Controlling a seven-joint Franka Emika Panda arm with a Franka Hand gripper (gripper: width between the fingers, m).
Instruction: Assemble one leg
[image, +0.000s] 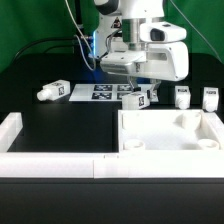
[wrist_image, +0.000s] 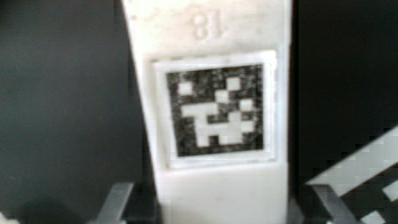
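Note:
A leg (image: 138, 100), a stubby white peg with a black-and-white tag, lies on the black table just behind the large white panel (image: 168, 137). In the wrist view the leg (wrist_image: 210, 110) fills the middle, tag facing the camera. My gripper (image: 134, 90) hangs right over it and is closed on it. In the wrist view my gripper (wrist_image: 222, 205) straddles the leg, with one grey finger (wrist_image: 121, 200) on each side.
Another leg (image: 52, 92) lies at the exterior view's left. Two more legs (image: 183, 96) (image: 210, 97) lie at its right. The marker board (image: 103, 91) lies behind the gripper. A white L-shaped wall (image: 20, 127) runs along the front and left.

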